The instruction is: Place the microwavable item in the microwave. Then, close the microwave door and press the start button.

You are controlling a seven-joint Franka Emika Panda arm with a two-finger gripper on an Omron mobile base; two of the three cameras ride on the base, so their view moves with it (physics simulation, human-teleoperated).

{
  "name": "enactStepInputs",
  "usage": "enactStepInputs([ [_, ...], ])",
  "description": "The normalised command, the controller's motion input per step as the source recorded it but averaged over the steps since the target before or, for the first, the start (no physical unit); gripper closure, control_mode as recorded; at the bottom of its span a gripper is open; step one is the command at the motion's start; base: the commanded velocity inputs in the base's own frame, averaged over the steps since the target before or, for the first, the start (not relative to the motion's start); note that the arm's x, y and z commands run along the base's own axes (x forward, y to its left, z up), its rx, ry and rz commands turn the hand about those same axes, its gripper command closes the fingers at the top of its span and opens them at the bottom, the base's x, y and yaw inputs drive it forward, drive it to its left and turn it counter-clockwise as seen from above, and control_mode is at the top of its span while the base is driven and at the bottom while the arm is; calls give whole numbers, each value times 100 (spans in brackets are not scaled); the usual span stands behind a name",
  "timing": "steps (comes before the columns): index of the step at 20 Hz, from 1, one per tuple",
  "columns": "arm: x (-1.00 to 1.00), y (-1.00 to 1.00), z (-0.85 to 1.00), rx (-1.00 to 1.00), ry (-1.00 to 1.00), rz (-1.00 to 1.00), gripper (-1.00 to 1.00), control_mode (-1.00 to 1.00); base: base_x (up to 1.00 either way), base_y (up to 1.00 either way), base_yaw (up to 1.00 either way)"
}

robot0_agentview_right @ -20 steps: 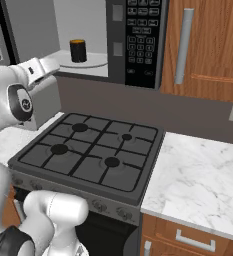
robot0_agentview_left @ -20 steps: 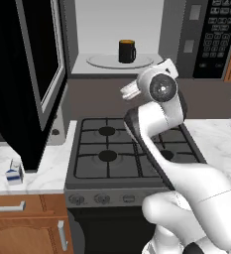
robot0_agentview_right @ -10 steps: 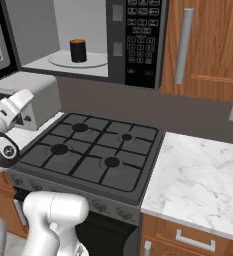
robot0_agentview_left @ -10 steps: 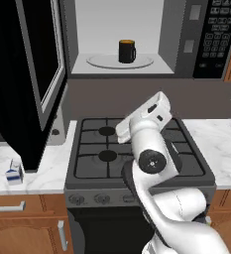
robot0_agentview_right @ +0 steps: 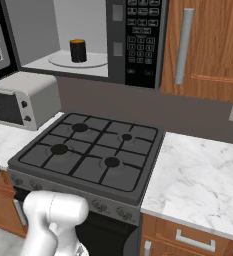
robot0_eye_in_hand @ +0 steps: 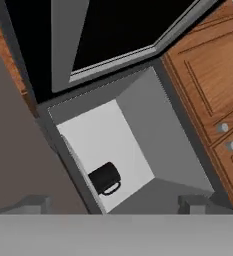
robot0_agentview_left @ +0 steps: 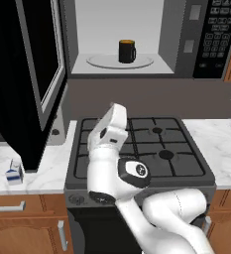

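The microwavable item, a black cup point(robot0_agentview_left: 127, 51) with an orange rim, stands on the round turntable point(robot0_agentview_left: 101, 61) inside the open microwave point(robot0_agentview_left: 182, 37). The cup point(robot0_agentview_right: 78, 50) shows from the right too. The microwave door point(robot0_agentview_left: 33, 74) hangs swung out wide at the left. My arm point(robot0_agentview_left: 132, 171) is folded low over the stove's front, well below and clear of the cup. In the hand view my gripper point(robot0_eye_in_hand: 115, 205) is open, with its tips far apart, and looks up at the cup point(robot0_eye_in_hand: 105, 178) and the door point(robot0_eye_in_hand: 123, 30). Nothing is held.
The keypad strip point(robot0_agentview_right: 143, 40) runs down the microwave's right side. A gas stove point(robot0_agentview_right: 93, 155) lies below. A silver toaster oven point(robot0_agentview_right: 23, 102) sits on the left counter, and a small milk carton point(robot0_agentview_left: 13, 173) stands near the counter's front edge. Wooden cabinets point(robot0_agentview_right: 208, 50) stand to the right.
The arm has dropped from the microwave's opening down and to the left, low over the stove's front. The cup has stayed on the turntable. The jaws have stayed open.
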Motion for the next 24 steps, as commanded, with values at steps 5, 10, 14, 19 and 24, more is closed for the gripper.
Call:
enactStepInputs([
  [5,-5,73,-25,-32,-20,-10,-100,-100,0,0,0],
  [10,0,74,-61,-28,-9,-9,-100,-100,0,0,0],
  [14,0,73,-68,-24,-3,-7,-100,-100,0,0,0],
  [19,0,97,-6,-16,-1,-13,-100,-100,0,0,0],
  [24,17,100,0,-11,0,-15,-100,-100,0,0,0],
])
